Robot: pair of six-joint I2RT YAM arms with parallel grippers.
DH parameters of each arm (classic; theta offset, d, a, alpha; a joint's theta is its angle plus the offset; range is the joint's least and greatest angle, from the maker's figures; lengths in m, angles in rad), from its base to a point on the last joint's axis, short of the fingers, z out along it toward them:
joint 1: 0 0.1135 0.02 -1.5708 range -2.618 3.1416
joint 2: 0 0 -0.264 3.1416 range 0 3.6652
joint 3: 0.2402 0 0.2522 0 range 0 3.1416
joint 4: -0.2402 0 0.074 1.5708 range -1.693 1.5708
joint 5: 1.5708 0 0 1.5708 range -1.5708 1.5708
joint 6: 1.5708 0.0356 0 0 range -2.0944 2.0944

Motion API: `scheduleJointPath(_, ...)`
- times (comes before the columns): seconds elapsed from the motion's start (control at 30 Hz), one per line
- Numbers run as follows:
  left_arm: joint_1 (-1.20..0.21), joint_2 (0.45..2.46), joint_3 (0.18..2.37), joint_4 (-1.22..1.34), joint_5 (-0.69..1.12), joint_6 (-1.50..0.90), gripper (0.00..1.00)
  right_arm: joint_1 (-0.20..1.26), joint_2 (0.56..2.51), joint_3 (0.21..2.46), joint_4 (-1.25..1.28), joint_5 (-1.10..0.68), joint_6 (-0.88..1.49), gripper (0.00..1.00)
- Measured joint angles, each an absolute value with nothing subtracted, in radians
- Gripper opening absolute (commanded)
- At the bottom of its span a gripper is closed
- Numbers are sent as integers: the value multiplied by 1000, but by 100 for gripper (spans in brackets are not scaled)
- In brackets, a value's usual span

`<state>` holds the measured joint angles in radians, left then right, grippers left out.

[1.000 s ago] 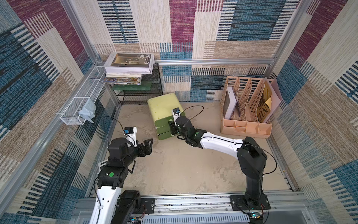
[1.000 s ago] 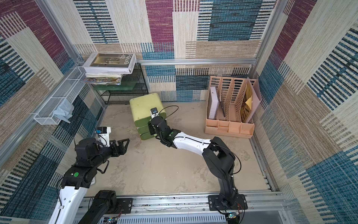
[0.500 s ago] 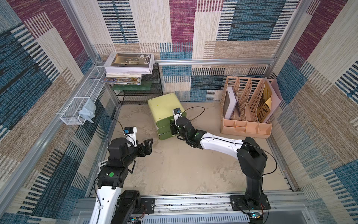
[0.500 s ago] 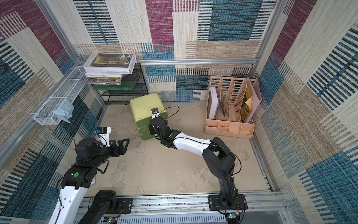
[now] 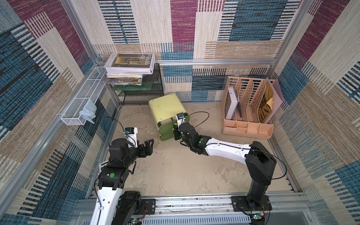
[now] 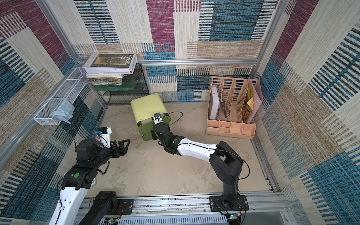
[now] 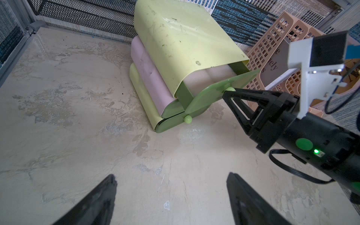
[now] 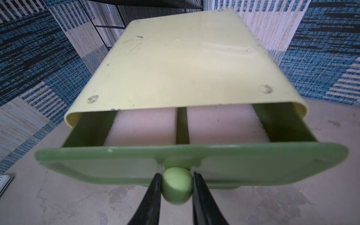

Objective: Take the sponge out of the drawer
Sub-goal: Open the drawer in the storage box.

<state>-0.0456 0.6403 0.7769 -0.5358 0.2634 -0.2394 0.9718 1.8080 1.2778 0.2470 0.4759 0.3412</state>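
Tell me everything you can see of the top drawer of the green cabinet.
The top drawer is glossy green, plastic by its look, with a wide flat front and a round knob at its middle. It stands partly pulled out from under the pale yellow-green shell. A divider splits it into two compartments, and pale pink sponge shows in both. The right gripper closes on the knob from both sides.
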Motion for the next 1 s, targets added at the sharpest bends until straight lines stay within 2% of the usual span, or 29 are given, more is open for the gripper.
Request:
scheduleJointPath(0.6,-46,640,777,-536,266,-239,92,1063,1588,1070,252,532,389,28)
scheduleJointPath(1.0,-46,646,777,-536,266,-240,92,1109,1529,967,252,550,426,31)
